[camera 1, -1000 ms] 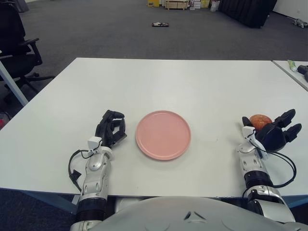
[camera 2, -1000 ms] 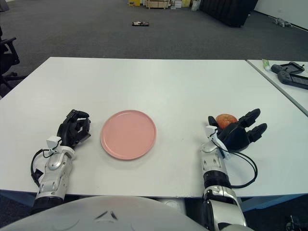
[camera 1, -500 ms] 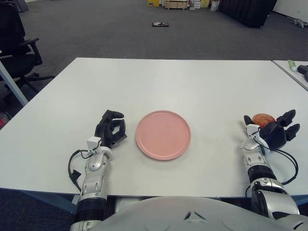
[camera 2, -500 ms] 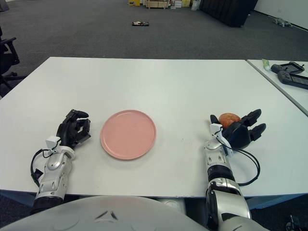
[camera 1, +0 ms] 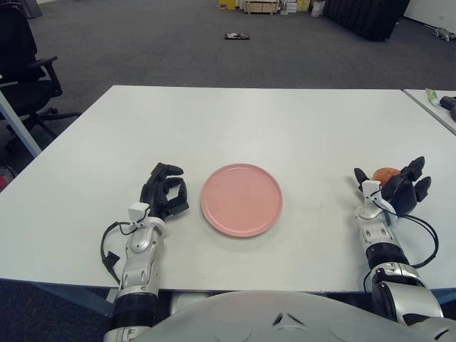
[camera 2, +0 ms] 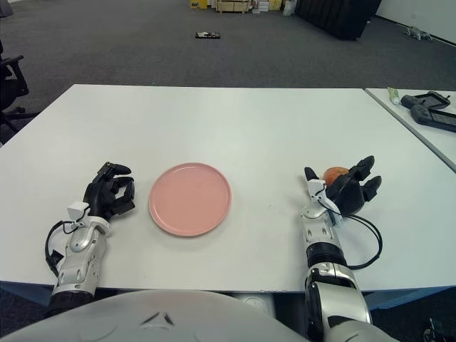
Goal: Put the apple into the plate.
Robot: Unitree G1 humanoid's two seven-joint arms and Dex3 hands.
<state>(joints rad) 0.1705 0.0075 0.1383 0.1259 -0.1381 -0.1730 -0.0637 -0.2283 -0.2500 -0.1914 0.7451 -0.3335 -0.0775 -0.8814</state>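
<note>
A robot's right hand (camera 1: 396, 192) closes in on an apple (camera 1: 385, 173) at the right side of a white table (camera 1: 235, 121). Over the past second the hand has shifted only slightly beside the apple, and its dark fingers (camera 1: 413, 168) now cup the fruit from the near side. They are not yet clamped: the fingertips stand apart above it (a firm grasp looks a moment away). The apple sits on the table, well apart from the pink plate (camera 1: 241, 199), so the carry has not begun. The left hand (camera 1: 165, 194) shows just left of the plate, fingers curled on nothing, unchanged. Count: one apple, one plate, two hands.
</note>
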